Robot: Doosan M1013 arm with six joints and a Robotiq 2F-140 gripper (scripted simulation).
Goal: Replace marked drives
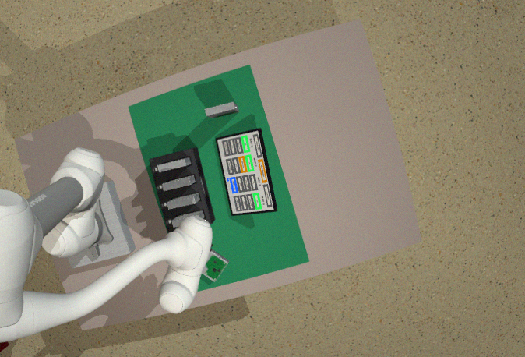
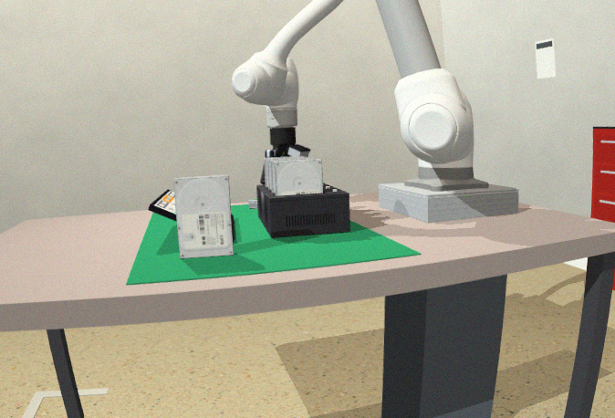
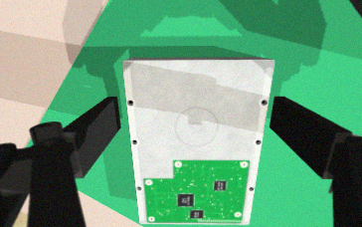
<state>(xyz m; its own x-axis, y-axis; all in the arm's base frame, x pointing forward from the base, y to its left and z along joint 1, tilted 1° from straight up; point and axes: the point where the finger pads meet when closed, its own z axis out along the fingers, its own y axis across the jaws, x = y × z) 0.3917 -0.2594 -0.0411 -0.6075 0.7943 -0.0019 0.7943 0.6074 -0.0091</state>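
Open gripper (image 3: 196,144) hangs over a flat spare drive (image 3: 196,124) on the green mat (image 3: 308,199), fingers either side, grasping nothing.

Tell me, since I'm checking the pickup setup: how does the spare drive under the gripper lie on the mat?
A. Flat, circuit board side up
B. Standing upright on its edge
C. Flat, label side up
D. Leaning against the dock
A. In the wrist view the drive lies flat on the green mat with its green circuit board facing up, between the fingers of the open gripper, which is not touching it.
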